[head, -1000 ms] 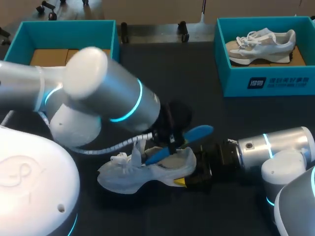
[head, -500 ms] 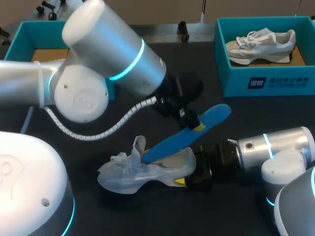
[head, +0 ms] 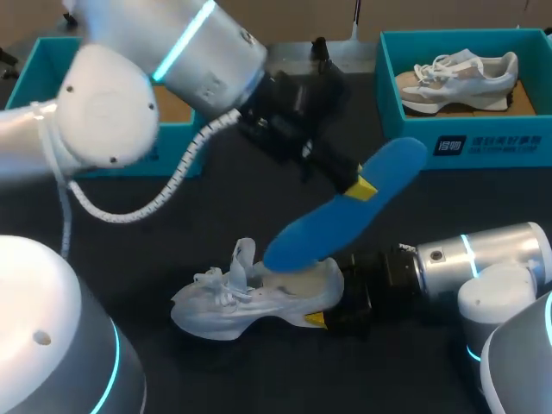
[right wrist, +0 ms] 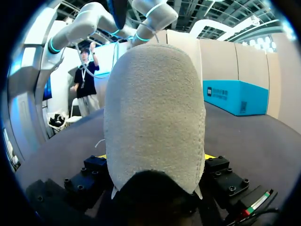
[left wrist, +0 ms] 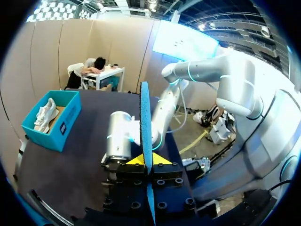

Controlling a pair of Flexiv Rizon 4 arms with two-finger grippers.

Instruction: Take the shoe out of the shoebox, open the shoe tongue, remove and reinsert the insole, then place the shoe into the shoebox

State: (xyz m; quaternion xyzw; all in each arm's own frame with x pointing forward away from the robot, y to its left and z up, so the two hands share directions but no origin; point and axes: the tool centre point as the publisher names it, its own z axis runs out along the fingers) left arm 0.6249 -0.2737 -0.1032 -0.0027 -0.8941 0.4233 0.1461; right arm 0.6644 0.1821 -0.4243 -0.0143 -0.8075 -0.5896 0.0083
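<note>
Fuzzy suede shoe heel [right wrist: 154, 117]; matt foam insole [head: 345, 217]

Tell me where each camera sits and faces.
Head: above and behind, looking down on the table; left arm and right arm show.
Left wrist: along the left gripper, shut on the insole, toward the right arm.
Right wrist: along the right gripper, shut on the shoe heel.
Shared: head and left wrist both show the right shoebox.

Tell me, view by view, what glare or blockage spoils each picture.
Head view: the left arm, its shell glaring, covers much of the left shoebox. Left wrist view: the insole stands edge-on across the middle. Right wrist view: the heel of the shoe fills the centre.
</note>
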